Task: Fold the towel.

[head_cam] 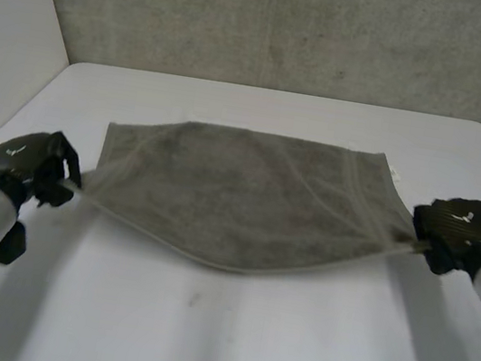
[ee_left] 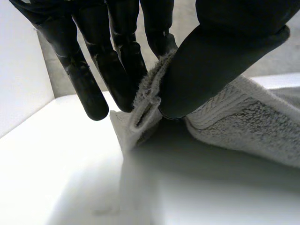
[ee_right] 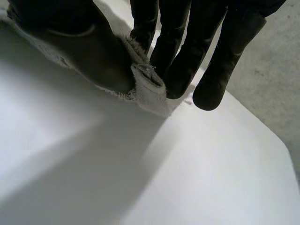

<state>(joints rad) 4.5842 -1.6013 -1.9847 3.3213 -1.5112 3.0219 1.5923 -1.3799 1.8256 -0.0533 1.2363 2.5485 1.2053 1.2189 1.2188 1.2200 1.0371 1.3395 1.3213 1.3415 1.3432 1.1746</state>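
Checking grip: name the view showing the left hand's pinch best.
Left wrist view: left hand pinches the towel corner between thumb and fingers, close up. Head view shows it small; right wrist view, the other corner.

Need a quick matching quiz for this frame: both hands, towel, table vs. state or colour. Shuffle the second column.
Things:
1. left hand
2. right hand
3. towel
4. table

States:
A. white, with the cloth's far edge lying on it
B. grey, stretched out between two holds
C. thumb and fingers pinching the near corner on the robot's right
D. thumb and fingers pinching the near corner on the robot's left

Pairs: 1-D, 2-C, 3-B, 4-A
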